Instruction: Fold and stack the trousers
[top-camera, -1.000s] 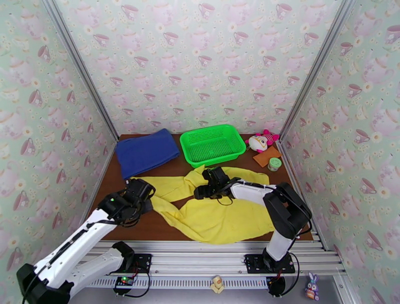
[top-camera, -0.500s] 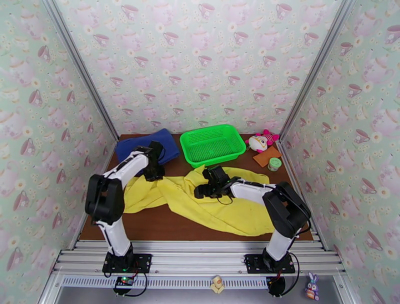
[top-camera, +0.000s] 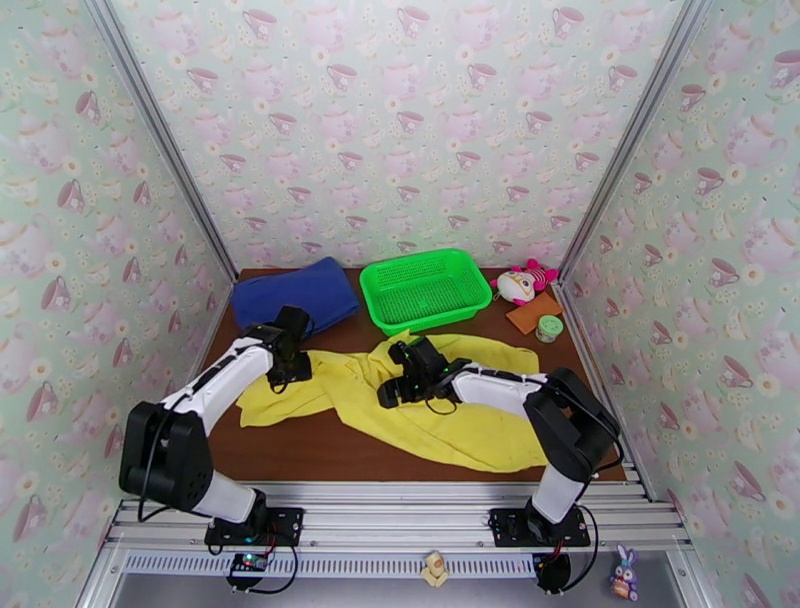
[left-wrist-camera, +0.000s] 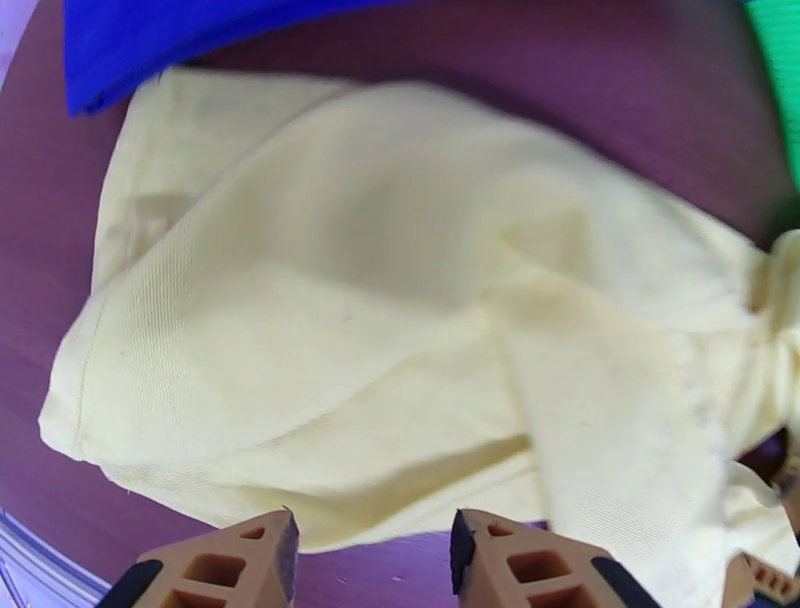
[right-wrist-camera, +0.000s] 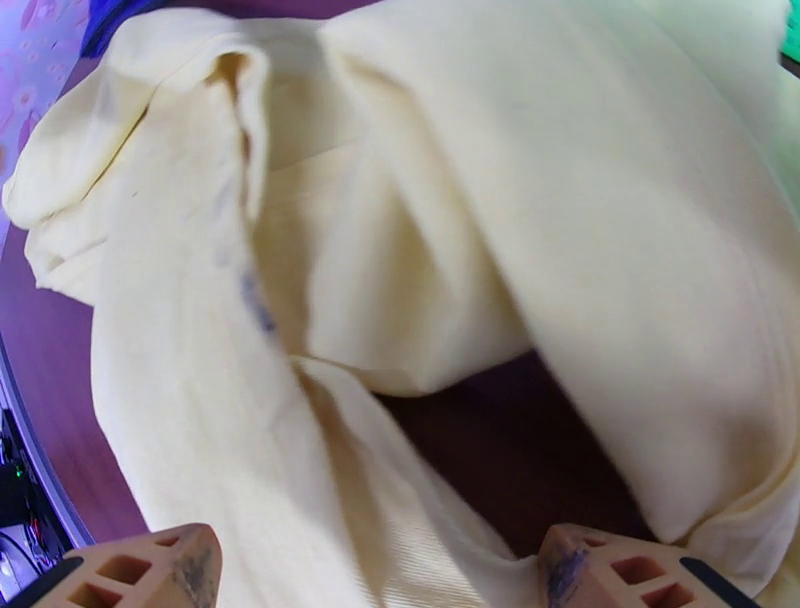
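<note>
At the near edge of the table (top-camera: 300, 455) both arms are bolted. The left arm bends at its elbow and reaches far and right, with the left gripper (top-camera: 290, 376) pointing down over the left end of the trousers (top-camera: 450, 430). The right arm folds at its elbow and runs left, with the right gripper (top-camera: 393, 386) over the middle of the same garment.

The green basket (top-camera: 425, 288) stands at the far side, its mesh floor in full view. A blue folded cloth (top-camera: 295, 295) lies to its left.

The left gripper's jaws are parted, with nothing between them. The right gripper's jaws are spread wide above rumpled cloth and grip nothing. The trousers lie unfolded across the table's middle.
</note>
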